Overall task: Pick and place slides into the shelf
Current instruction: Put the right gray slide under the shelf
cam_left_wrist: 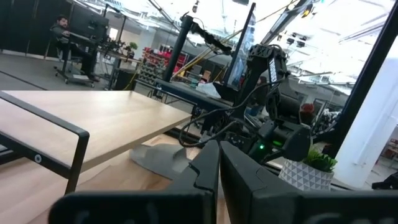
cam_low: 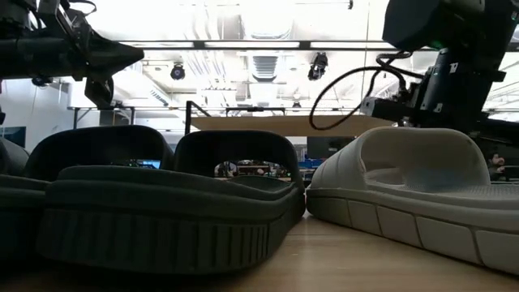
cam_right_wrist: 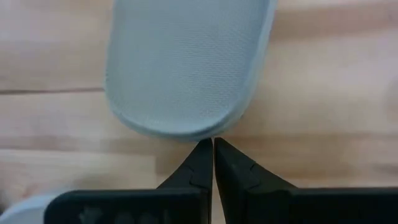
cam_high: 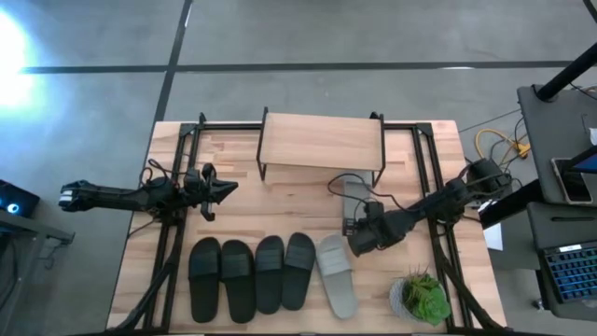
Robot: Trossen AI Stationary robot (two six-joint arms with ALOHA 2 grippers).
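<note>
The left gripper (cam_high: 227, 188) hangs over the bare left side of the wooden table (cam_high: 308, 201), away from the shoes. Its two dark fingers are pressed tight together and hold nothing.

In front of it, along the near edge, four black slides (cam_high: 252, 275) lie flat in a neat row, side by side and almost touching. They look soft and rubbery, with wide curved straps and ribbed edges on the soles. Just right of them lies one light grey slide (cam_high: 337, 275), the same shape, with a bumpy foot bed.

At the back middle stands the shelf (cam_high: 322, 142), a smooth pale wood plank on thin black metal legs. Nothing lies on top of it. A second grey slide (cam_high: 355, 194) lies by its front right corner, partly hidden under the arm.

The right gripper (cam_right_wrist: 212, 146) hovers low between the two grey slides. Its fingers are closed tight, with their tips right at the rounded end of a grey slide, gripping nothing.

On the far right, near the corner, sits a green plant (cam_high: 424, 297) in a white pot.
</note>
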